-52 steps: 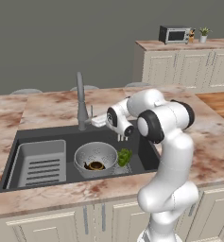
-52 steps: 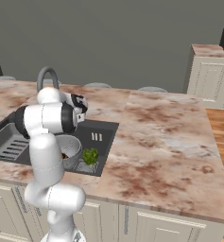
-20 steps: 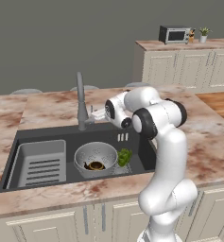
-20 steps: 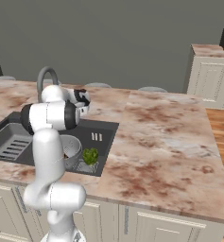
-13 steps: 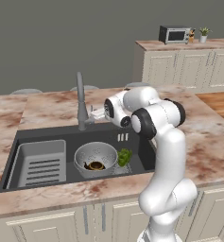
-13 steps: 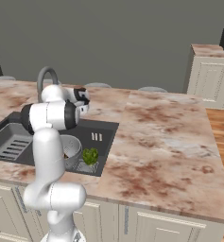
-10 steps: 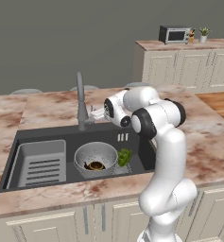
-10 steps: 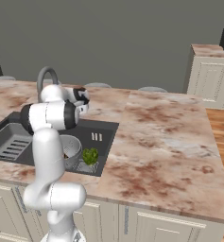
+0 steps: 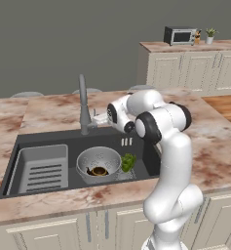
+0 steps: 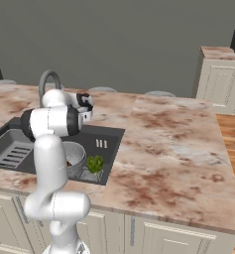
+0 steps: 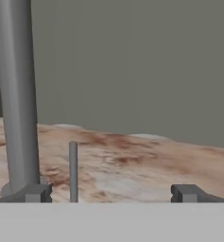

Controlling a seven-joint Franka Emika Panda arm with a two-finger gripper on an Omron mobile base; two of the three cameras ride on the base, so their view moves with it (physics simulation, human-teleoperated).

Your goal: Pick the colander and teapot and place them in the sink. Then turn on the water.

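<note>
Now, in the left base view, the gripper (image 9: 98, 118) is sitting closer to the tap (image 9: 82, 104) than before, jaws spread wide and empty. Below it, at frame centre, the colander (image 9: 98, 163) is resting upright in the sink (image 9: 39, 139), the teapot (image 9: 98, 171) inside. In the right base view, the colander (image 10: 75, 155) is lying lower left, beneath the arm. In the hand view, the tap (image 11: 16, 94) is standing upright at left, above the left fingertip (image 11: 34, 193).

Silver colander (image 9: 98, 163) with brown teapot (image 9: 98, 171) inside, upright in dark sink (image 9: 34, 140)
</note>
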